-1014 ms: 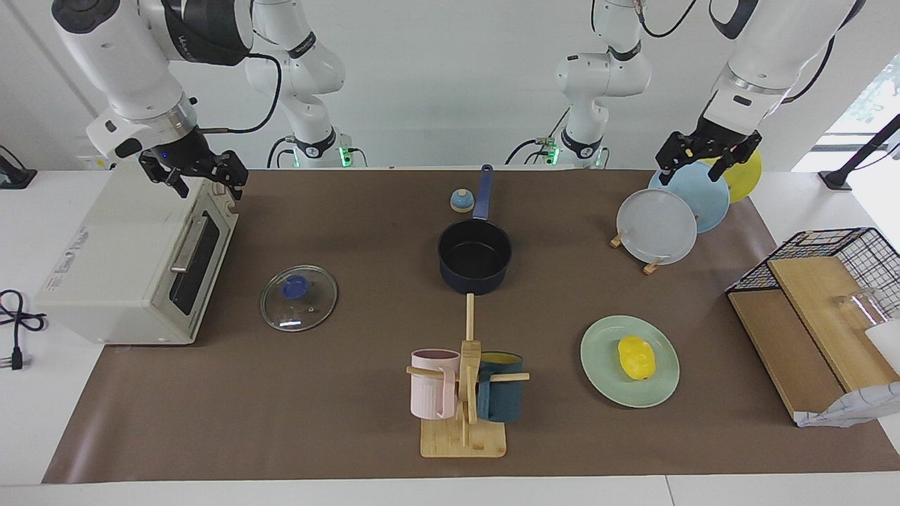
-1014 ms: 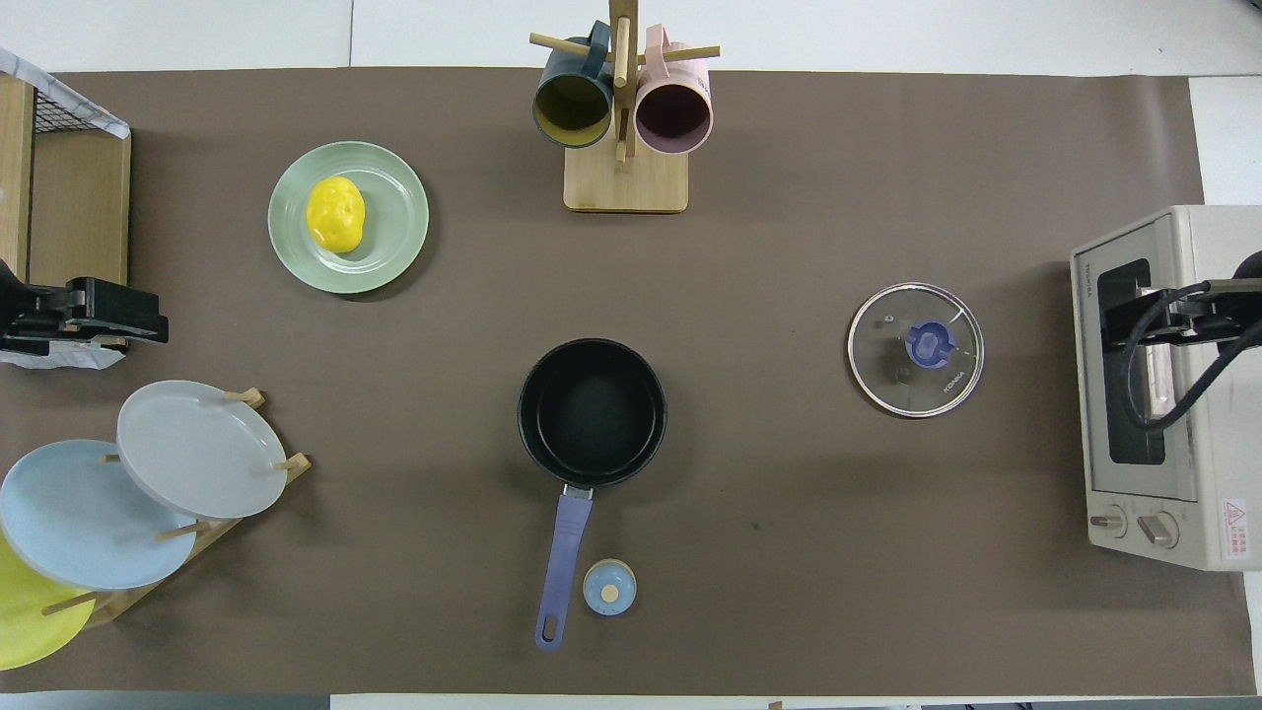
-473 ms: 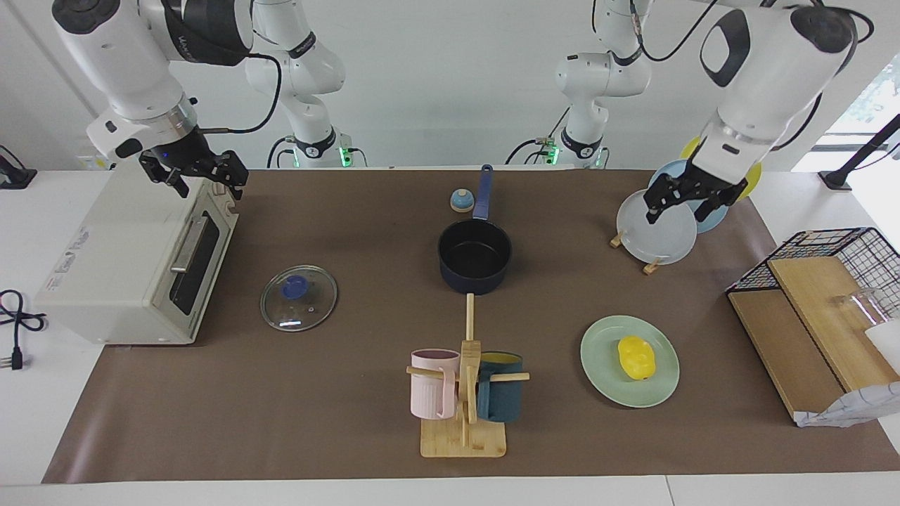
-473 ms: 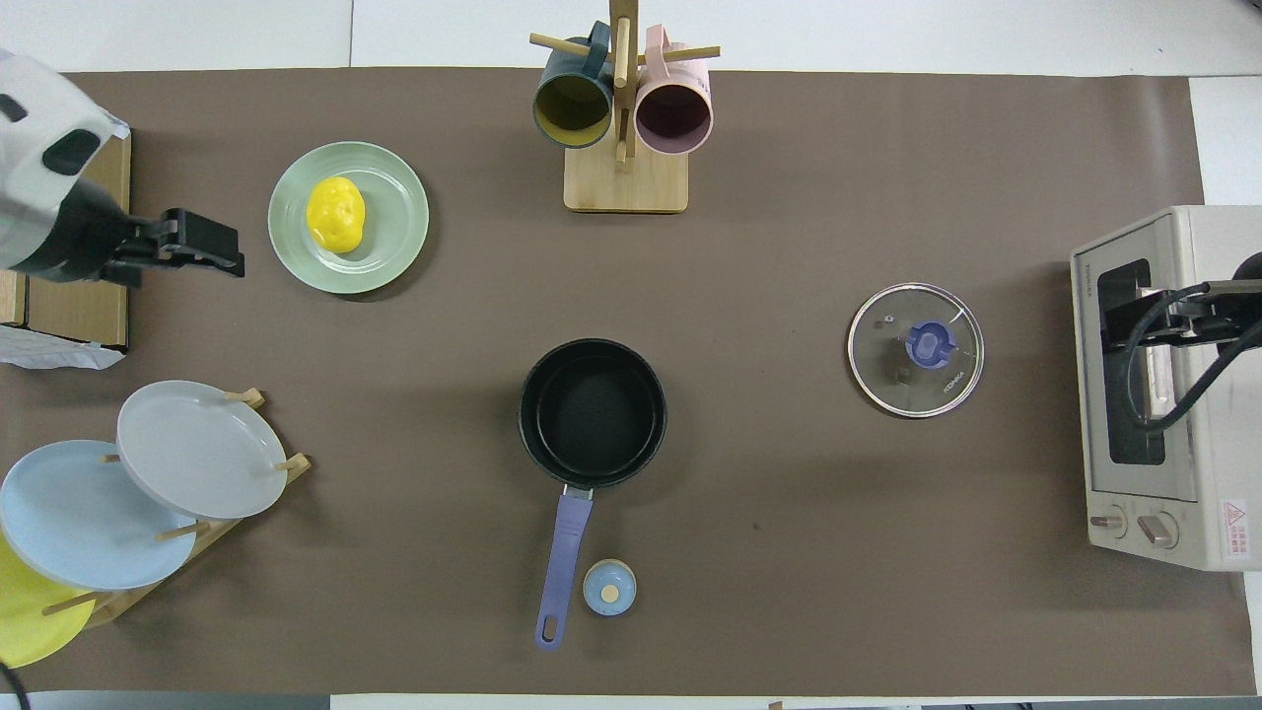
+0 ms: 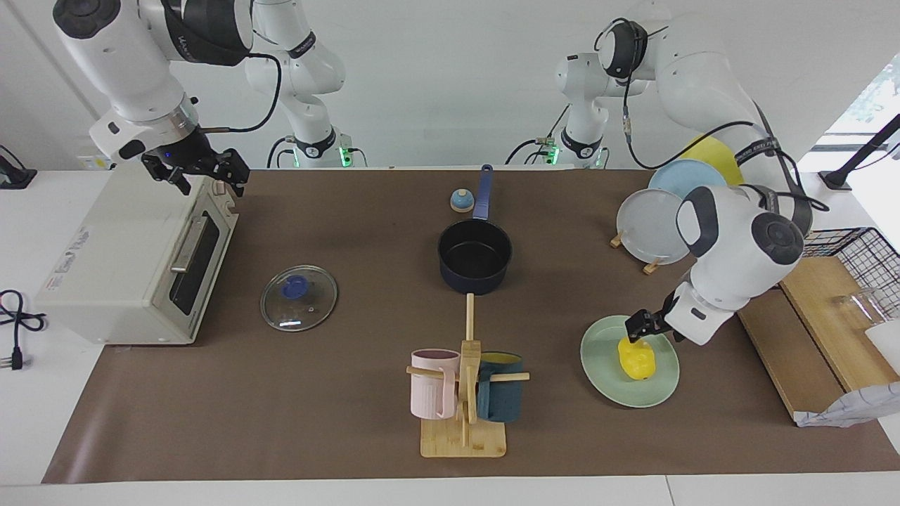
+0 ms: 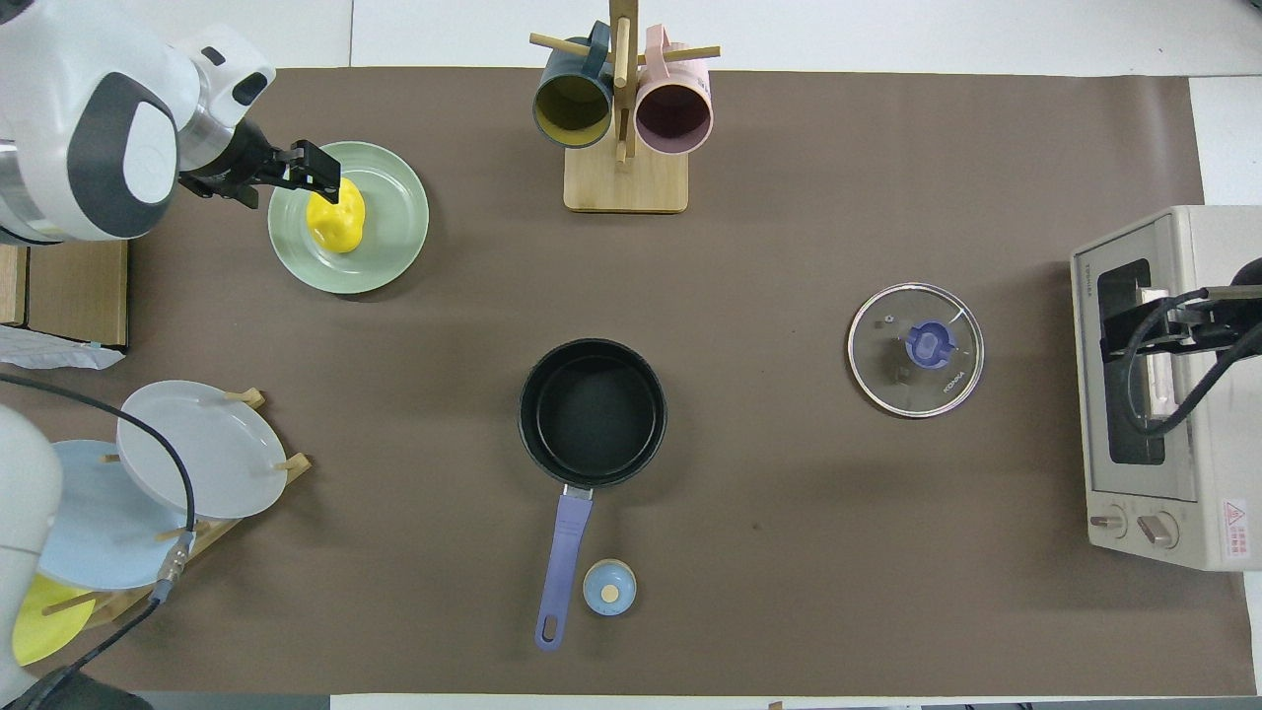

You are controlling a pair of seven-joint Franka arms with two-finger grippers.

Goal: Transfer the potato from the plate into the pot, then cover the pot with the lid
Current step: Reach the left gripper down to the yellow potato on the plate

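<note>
two arms work over one brown mat (image 5: 337,422) that covers most of the table. the toaster oven (image 5: 133,256) sits at the right arm's end of the table, and the right gripper (image 5: 197,172) hangs over its top corner with its jaws spread and nothing between them; that arm waits. at the left arm's end stand a wooden shelf with a wire basket (image 5: 840,281) and, nearer to the robots, a rack of upright plates (image 5: 657,226) in grey, blue and yellow. the mug tree (image 5: 465,393) with a pink and a dark teal mug stands mid-table, farther from the robots than the pot. the plate (image 5: 603,365), pale green, lies flat toward the left arm's end, beside the mug tree and farther from the robots than the rack. the pot (image 5: 474,256) sits in the middle of the mat with nothing in it, its blue handle pointing toward the robots. the lid (image 5: 299,298) lies flat on the mat between the pot and the oven, knob up, well apart from the pot. the left gripper (image 5: 645,325) is low over the plate, right at the potato's upper edge, jaws apart and not holding it; whether a fingertip touches it cannot be told. the potato (image 5: 636,358) lies on the plate. the small bell (image 5: 461,201) stands just beside the pot's handle.
</note>
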